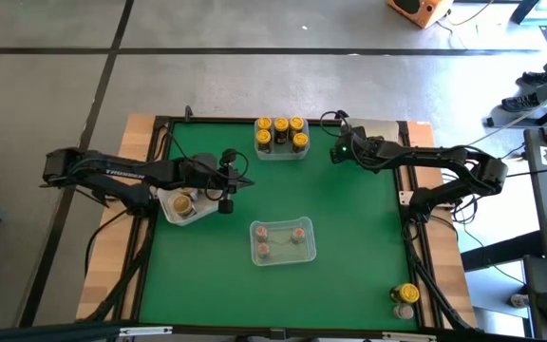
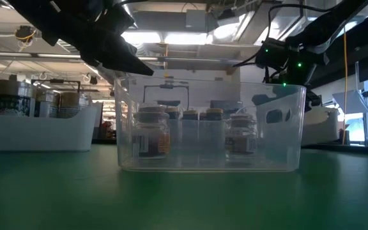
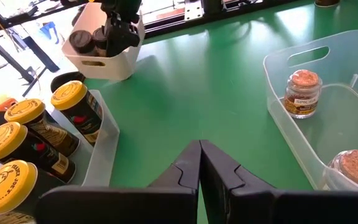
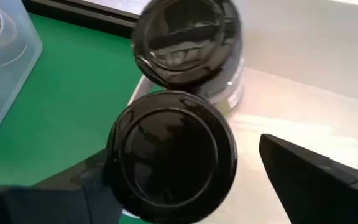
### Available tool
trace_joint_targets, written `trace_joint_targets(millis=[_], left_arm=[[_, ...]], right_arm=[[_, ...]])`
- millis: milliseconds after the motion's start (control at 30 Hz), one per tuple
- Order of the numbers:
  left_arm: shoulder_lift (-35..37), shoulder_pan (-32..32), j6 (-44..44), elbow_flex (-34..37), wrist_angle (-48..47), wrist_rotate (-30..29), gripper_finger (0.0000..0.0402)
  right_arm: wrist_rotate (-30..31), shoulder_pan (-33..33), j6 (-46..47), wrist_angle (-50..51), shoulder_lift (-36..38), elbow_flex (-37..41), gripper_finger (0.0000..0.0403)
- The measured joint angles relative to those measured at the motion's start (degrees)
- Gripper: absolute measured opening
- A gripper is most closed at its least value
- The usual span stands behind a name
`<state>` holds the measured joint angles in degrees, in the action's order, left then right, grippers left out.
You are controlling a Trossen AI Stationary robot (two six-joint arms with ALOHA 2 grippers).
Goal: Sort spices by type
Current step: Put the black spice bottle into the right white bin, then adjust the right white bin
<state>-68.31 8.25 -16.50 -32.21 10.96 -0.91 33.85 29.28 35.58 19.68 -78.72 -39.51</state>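
Two dark-lidded spice jars stand in a white tub [image 1: 389,127] at the table's far right. My right gripper [image 4: 185,152] is open over it, slanting down. Its fingers stand on either side of the nearer jar [image 4: 173,155], with a clear gap at one finger [image 4: 316,180]. Whether the other finger touches the jar cannot be told. The second dark jar [image 4: 188,43] stands just beyond. My left gripper [image 3: 199,168] hangs shut and empty above the mat, left of centre [image 1: 240,180].
A clear tub [image 1: 281,154] at the far middle holds several yellow-lidded jars [image 3: 36,137]. A clear tub [image 1: 304,255] at the centre holds pinkish-brown-lidded jars [image 3: 303,93]. A white tub [image 1: 164,204] at the left holds a tan-lidded jar. A yellow-lidded jar [image 1: 406,293] and a tan-lidded jar [image 1: 404,311] stand at the near right corner.
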Motion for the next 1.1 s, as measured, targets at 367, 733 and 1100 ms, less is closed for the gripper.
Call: trace_joint_targets(millis=[367, 733, 1100], left_arm=[[0.0, 0.0, 0.2, 0.0, 0.0, 0.0, 0.0004], [0.0, 0.0, 0.2, 0.0, 0.0, 0.0, 0.0004], [0.0, 0.0, 0.3, 0.0, -0.2, 0.0, 0.0004]], right_arm=[[0.5, 0.0, -1.4, 0.3, 0.0, 0.0, 0.0341], [1.1, 0.0, -2.9, 3.4, 0.0, -2.9, 0.0342], [0.7, -0.2, -5.6, 10.2, 0.0, -8.8, 0.0342]])
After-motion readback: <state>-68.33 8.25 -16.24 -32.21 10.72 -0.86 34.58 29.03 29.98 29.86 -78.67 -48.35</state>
